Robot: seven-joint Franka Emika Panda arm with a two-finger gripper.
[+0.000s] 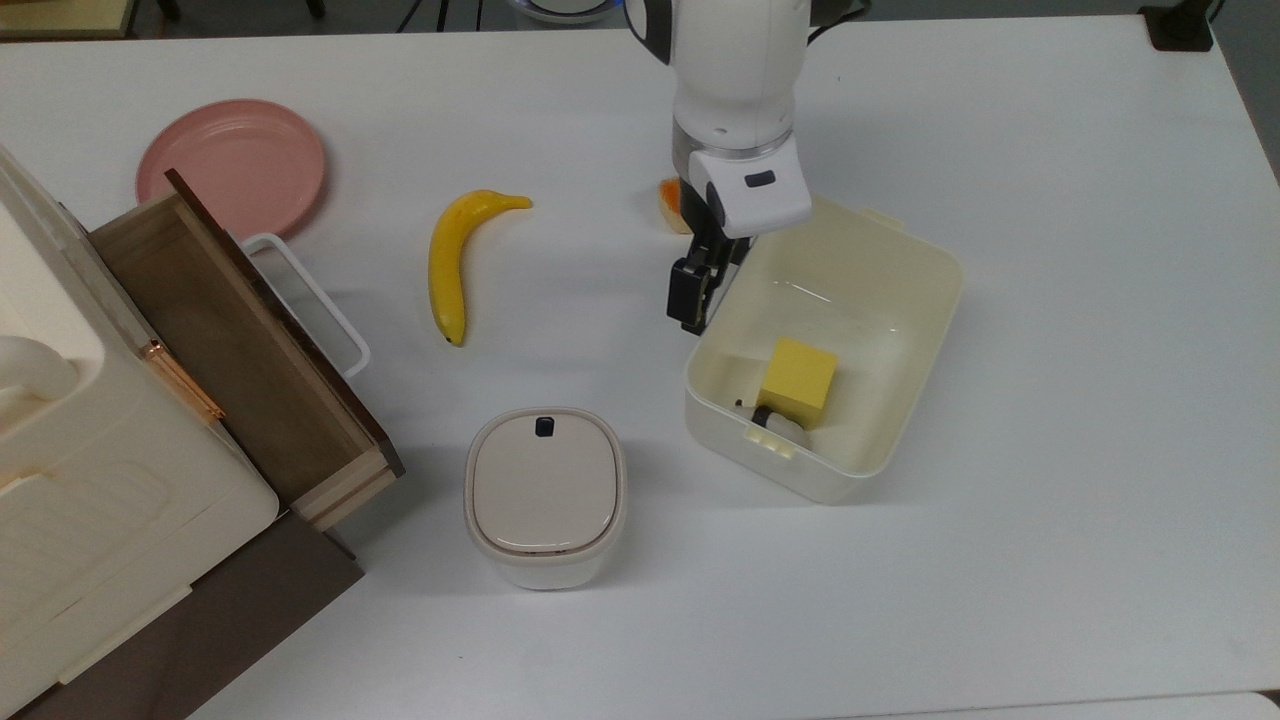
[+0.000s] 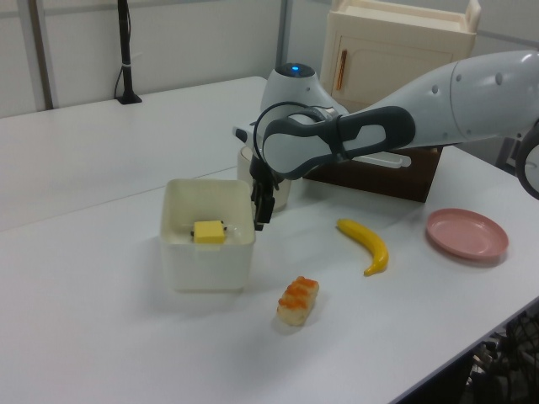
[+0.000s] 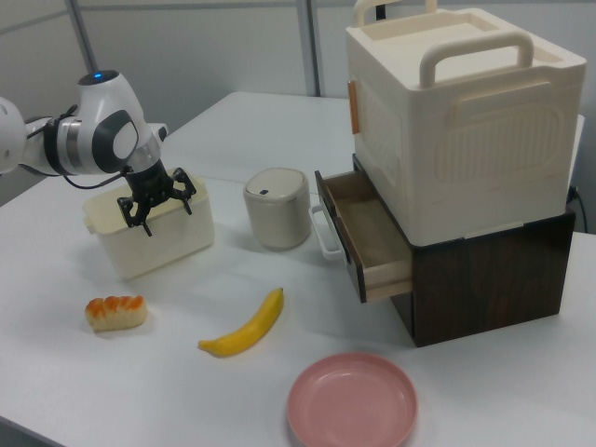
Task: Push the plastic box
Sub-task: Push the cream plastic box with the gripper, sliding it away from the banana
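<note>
My gripper sits vs the plastic box: at its top view's left wall; block inside; banana further left.

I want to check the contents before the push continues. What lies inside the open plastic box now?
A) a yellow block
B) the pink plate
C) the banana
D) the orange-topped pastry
A: in the top view a yellow block sits on the floor of the plastic box, while the banana, the pink plate and the pastry all lie outside it on the table.
</note>
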